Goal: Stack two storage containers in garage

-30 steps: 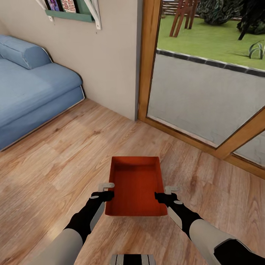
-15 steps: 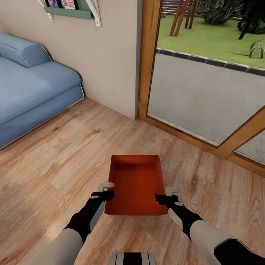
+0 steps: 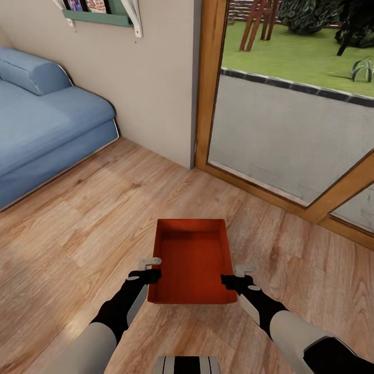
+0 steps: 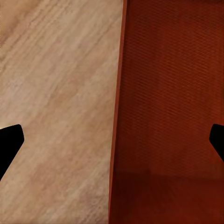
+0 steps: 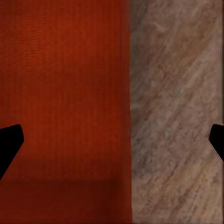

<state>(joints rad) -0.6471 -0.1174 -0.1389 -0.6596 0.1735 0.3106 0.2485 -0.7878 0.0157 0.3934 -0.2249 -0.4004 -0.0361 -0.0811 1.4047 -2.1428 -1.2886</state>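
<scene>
Open wood plank floor (image 3: 78,234) lies all round the storage container (image 3: 191,262), with the blue sofa (image 3: 41,124) well off to its left and the wood-framed glass door (image 3: 291,130) blocking passage beyond it.

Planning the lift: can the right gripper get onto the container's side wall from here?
Probably yes. The right gripper is already at the storage container, its open fingers straddling the side wall, one inside and one outside, with nothing between.

Red-orange storage container (image 3: 191,259), light wood-grain plank floor (image 3: 78,228), blue sofa (image 3: 41,124), beige wall (image 3: 156,78)
</scene>
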